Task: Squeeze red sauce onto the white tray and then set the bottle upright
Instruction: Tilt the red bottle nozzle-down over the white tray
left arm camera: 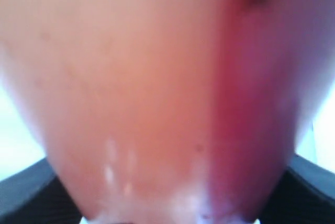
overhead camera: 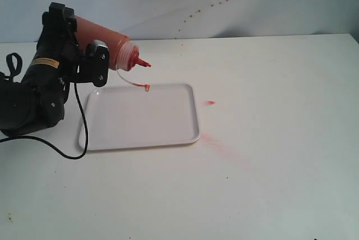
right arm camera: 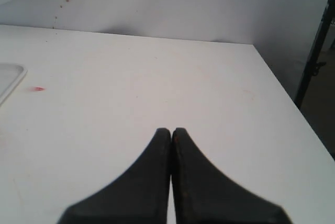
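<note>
There is one bottle [overhead camera: 115, 44], and the left gripper [overhead camera: 87, 33] [overhead camera: 99, 60] has it clamped across the body between two black fingers. The jaws stand wide apart because the bottle fills the gap. The bottle lies tipped almost flat at the far left of the scene. Its single red nozzle [overhead camera: 143, 63] points right and a little down, above the middle of the far rim of the one white tray [overhead camera: 140, 119]. A thin tether hangs in a loop from the neck, and the small cap [overhead camera: 147, 87] dangles at the tray's far rim; I cannot tell whether it touches. The red sauce [left arm camera: 246, 109] shows as a darker band inside the bottle [left arm camera: 131, 88], which fills the left wrist view with a dark finger [left arm camera: 26, 200] at each side.

The tray lies flat on the white table [overhead camera: 280, 167], left of centre. Just to its right are two marks: one small red fleck [overhead camera: 210, 102] and, nearer, one faint pink smear [overhead camera: 213, 142]. A scatter of small red spots [overhead camera: 213, 4] dots the back wall. One black cable [overhead camera: 84, 114] hangs from the left arm across the tray's left edge.

The right gripper [right arm camera: 171, 132] is closed tight, tips together and holding nothing, above bare table. One tray corner [right arm camera: 8, 80] and the fleck [right arm camera: 37, 89] show in its view.
</note>
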Robot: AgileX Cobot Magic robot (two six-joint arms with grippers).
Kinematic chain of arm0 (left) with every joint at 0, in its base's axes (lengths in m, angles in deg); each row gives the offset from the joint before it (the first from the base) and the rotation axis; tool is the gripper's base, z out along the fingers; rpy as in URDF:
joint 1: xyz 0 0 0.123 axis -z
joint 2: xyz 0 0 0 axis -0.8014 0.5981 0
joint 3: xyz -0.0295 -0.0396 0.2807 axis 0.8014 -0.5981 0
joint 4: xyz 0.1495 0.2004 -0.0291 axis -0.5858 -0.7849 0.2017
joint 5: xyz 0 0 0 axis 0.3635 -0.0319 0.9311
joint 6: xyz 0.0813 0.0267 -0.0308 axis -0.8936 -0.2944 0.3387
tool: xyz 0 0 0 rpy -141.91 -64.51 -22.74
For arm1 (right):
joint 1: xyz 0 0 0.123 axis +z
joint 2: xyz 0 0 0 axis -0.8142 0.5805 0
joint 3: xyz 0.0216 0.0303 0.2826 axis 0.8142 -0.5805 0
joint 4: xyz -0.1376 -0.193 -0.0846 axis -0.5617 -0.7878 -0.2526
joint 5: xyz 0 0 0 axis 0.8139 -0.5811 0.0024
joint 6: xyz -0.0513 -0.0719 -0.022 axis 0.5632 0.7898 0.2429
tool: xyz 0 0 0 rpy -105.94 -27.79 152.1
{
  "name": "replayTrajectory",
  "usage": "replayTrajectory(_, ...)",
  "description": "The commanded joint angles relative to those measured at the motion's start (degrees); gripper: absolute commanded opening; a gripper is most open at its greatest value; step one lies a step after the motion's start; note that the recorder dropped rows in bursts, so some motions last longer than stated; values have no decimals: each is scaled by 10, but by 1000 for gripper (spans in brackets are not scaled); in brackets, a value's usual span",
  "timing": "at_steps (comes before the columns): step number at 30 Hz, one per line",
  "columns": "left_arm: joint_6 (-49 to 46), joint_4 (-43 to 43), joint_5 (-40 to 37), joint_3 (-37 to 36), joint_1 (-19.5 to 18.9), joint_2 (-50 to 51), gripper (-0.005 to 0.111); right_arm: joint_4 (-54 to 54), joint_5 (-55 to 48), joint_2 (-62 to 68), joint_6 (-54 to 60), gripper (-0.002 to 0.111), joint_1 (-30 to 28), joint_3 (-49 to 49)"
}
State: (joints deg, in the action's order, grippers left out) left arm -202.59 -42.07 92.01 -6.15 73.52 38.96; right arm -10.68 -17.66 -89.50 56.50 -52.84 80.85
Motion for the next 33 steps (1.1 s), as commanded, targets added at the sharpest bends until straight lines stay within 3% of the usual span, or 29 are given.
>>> replayTrajectory(1,7,-13,45,-3,3,-12,0,-10,11,-2,-2,0,2,-2)
replayTrajectory(4,7,-37,60,-6,3,-12,0,-31,14,-2,8,0,2,-2)
replayTrajectory(8,7,-87,72,-6,3,-12,0,79,114,-2,-12,0,2,-2)
replayTrajectory(12,7,-100,76,-6,3,-12,0,87,259,-2,-63,0,2,-2)
replayTrajectory(17,7,-157,123,-5,3,-12,0,87,262,-2,-123,0,12,-2)
replayTrajectory(24,7,-158,126,-5,3,-12,0,65,277,14,-124,0,111,-2)
replayTrajectory(33,7,-158,126,-5,3,-12,0,-75,403,150,-171,0,268,-2)
